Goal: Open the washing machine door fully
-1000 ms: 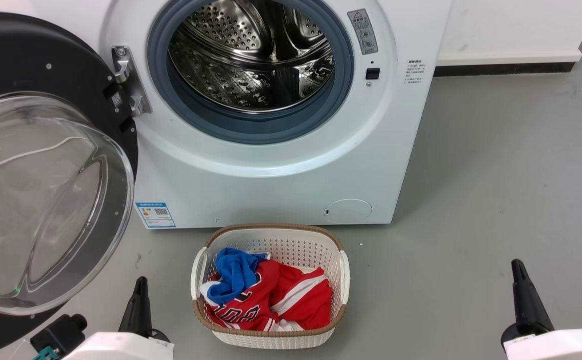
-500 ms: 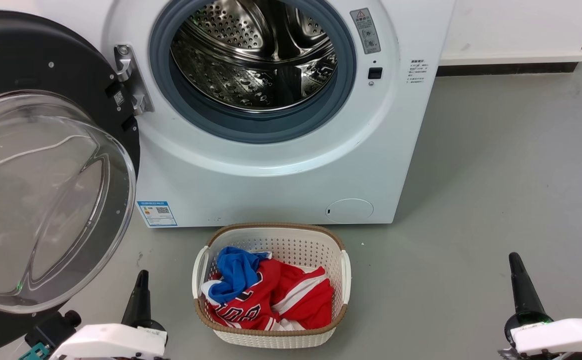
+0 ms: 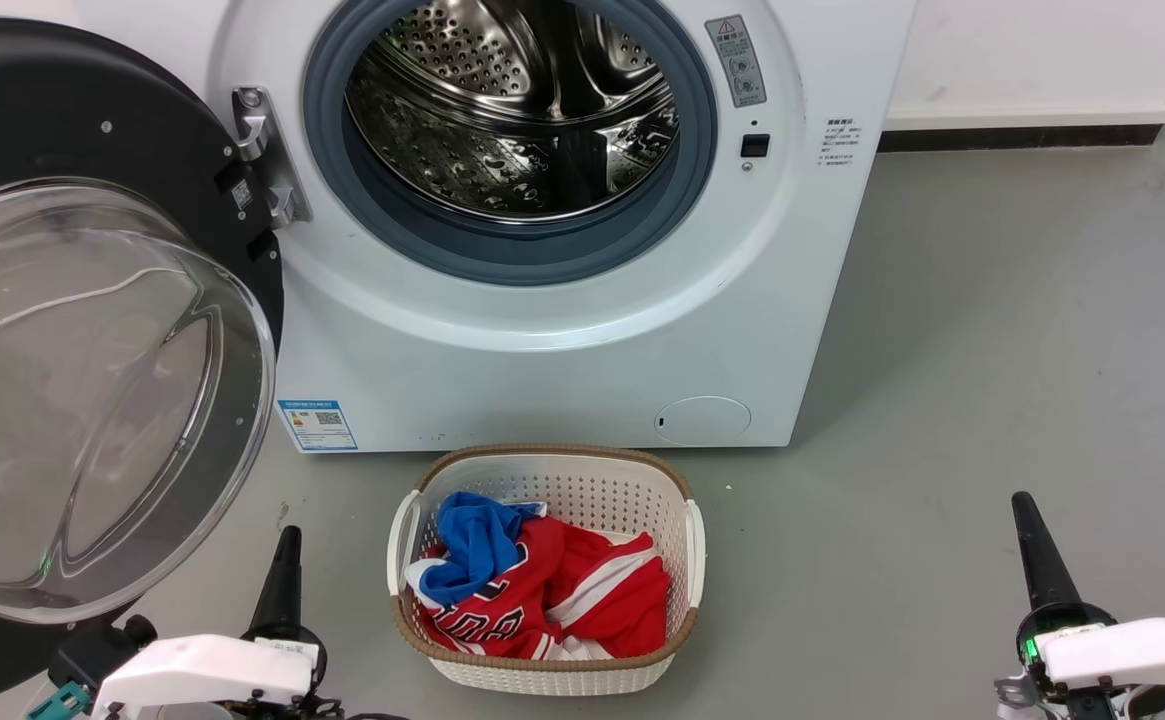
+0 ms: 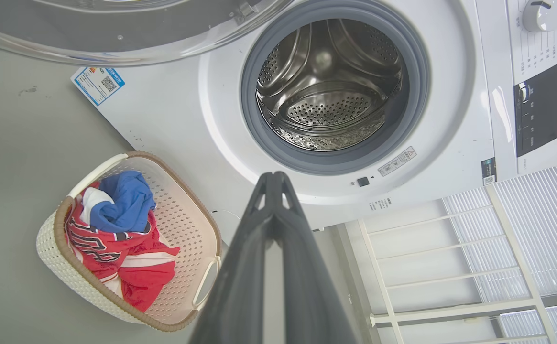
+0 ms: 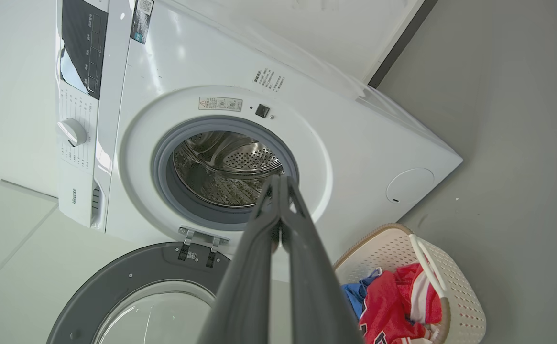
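The washing machine door point(image 3: 62, 110) stands swung far out to the left on its metal hinge point(image 3: 267, 165). Its black rim and clear glass bowl point(image 3: 92, 400) face me. The door's rim also runs along the top of the left wrist view point(image 4: 115, 33) and sits at the lower left of the right wrist view point(image 5: 130, 272). My left gripper point(image 3: 289, 537) is shut and empty, low on the floor side, just right of the door's bottom edge and apart from it. My right gripper point(image 3: 1020, 502) is shut too, far to the right. Both pairs of fingers point(image 4: 273, 181) point(image 5: 278, 184) lie closed together.
The white machine point(image 3: 562, 370) shows its grey-ringed opening and steel drum point(image 3: 512, 110). A white basket point(image 3: 552, 457) with red and blue clothes point(image 3: 542, 590) stands on the grey floor before it, between my grippers. A white rail frame point(image 4: 450, 248) stands beside the machine.
Both grippers' tips have crept slightly up the head view while their pale wrists turned. The whole picture shifted a little, so the camera moved. The door has not moved.
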`<state>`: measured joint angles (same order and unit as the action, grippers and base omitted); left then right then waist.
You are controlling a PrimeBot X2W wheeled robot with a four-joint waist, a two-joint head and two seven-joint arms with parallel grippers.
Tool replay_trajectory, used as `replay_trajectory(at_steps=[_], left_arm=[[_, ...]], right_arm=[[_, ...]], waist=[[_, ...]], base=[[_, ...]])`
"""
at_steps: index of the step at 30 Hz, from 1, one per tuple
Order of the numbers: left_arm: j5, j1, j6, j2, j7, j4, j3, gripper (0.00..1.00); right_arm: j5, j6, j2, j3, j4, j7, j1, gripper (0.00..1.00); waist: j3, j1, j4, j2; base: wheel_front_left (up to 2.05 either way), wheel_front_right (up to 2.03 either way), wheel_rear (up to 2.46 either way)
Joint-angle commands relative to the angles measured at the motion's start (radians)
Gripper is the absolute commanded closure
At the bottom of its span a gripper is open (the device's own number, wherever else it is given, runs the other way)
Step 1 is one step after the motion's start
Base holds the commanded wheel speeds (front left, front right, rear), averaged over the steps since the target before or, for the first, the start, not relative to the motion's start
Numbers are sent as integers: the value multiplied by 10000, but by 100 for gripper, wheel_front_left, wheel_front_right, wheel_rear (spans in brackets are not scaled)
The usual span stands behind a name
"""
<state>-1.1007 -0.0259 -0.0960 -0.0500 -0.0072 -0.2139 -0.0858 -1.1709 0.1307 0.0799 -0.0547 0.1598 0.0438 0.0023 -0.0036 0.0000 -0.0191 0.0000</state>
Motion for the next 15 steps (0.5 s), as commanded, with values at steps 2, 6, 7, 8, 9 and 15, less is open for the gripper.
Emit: replay_trajectory(at_steps=[2,6,7,8,9,15], left_arm=[[-354,-244,-45,-5,83,42,-56,100],[-782,-307,-85,-5,191,10,-73,100],[-887,-321,-91,-5,219,2,-78,100],[-988,-331,-101,-5,240,-8,-83,100],[-1090,-341,-111,-5,264,-17,-88,100],[-1690,-432,-138,-4,410,-61,-115,100]], right_arm=[[-357,1,67,-20,-8,-79,-222,100],[-768,1,65,-32,68,-190,-336,100],[-861,1,63,-35,88,-201,-356,100],[-947,1,64,-40,106,-235,-371,100],[-1040,1,62,-43,124,-267,-378,100],[-1596,1,55,-66,226,-408,-502,100]], waist=[[2,0,7,0],[7,0,20,0],[8,0,24,0],[9,0,27,0],[10,0,30,0],[17,0,50,0]], base=[[0,0,0],[0,0,0],[0,0,0],[0,0,0],[0,0,0],[0,0,0]])
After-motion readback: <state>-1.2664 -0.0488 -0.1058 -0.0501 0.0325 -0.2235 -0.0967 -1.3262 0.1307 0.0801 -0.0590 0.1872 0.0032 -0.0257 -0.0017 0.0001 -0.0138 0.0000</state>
